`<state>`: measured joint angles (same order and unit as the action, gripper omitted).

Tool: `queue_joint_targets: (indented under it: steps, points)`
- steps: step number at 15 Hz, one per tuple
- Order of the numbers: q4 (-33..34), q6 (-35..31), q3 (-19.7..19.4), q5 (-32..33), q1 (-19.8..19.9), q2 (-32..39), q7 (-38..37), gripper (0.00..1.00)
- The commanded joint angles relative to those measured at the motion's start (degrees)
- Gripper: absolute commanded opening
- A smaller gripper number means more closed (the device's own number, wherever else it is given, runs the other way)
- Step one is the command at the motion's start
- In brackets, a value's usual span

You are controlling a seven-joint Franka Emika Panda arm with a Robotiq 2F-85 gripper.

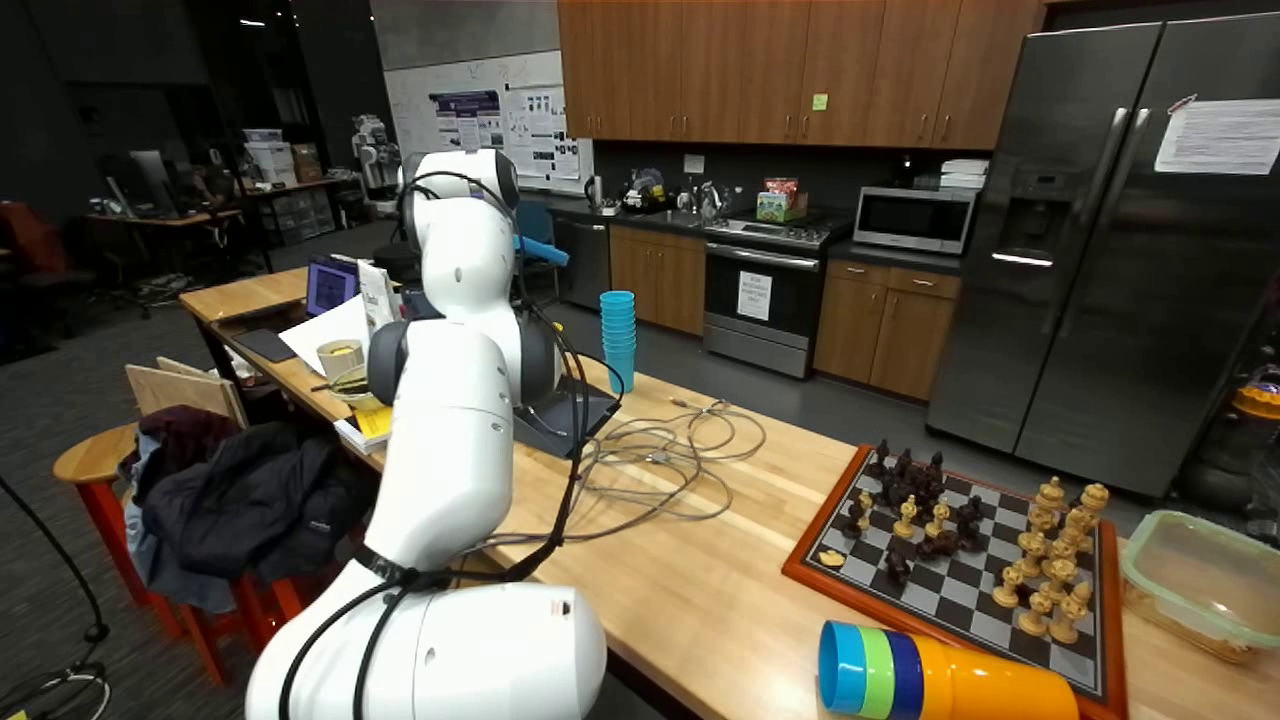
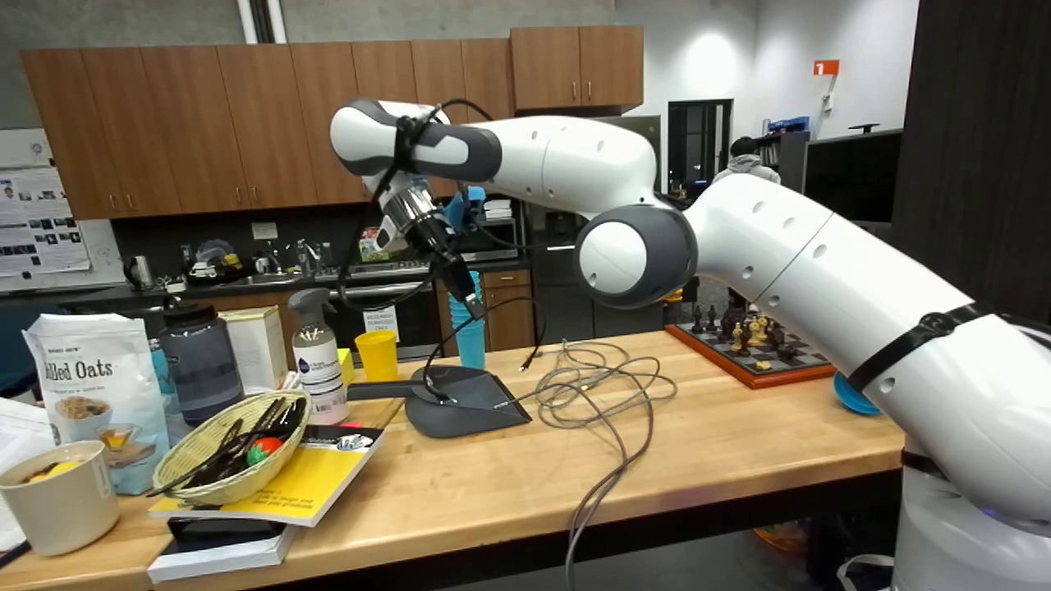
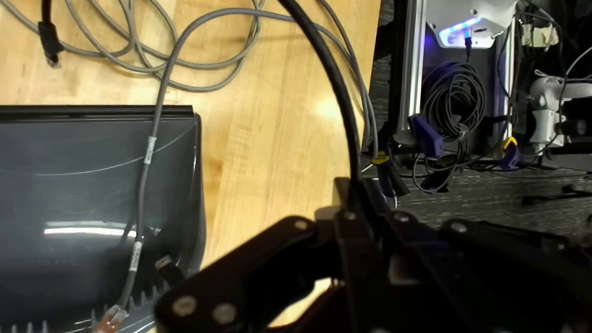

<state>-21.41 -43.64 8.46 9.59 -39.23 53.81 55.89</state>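
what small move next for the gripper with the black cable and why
I'd probably lower the gripper slightly toward the dustpan: it grips the black cable above the table, with one plug over the dustpan and the other plug hanging outside, near the coiled gray Ethernet cable, so easing down may lay the cable with less swing.

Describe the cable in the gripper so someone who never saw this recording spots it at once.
In the wrist view, start at the wooden tabletop, then find the gripper, low and to the right of the dark grey dustpan. The black cable arches from its jaws to the top edge. Being black and gripped sets it apart from the grey cabling looped on the tabletop.
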Motion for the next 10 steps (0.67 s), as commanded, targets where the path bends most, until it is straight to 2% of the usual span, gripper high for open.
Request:
queue_joint_targets:
  steps: [1, 6, 10]
  points:
    - [-0.1, -0.5, -0.6, -0.1, -0.3, -0.5, 1.3, 0.02]
    - [-0.4, -1.3, -1.4, 1.6, -0.7, -1.5, 5.2, 0.02]
    - [-1.3, -3.9, -2.3, 1.7, 0.3, -3.2, 4.4, 0.02]
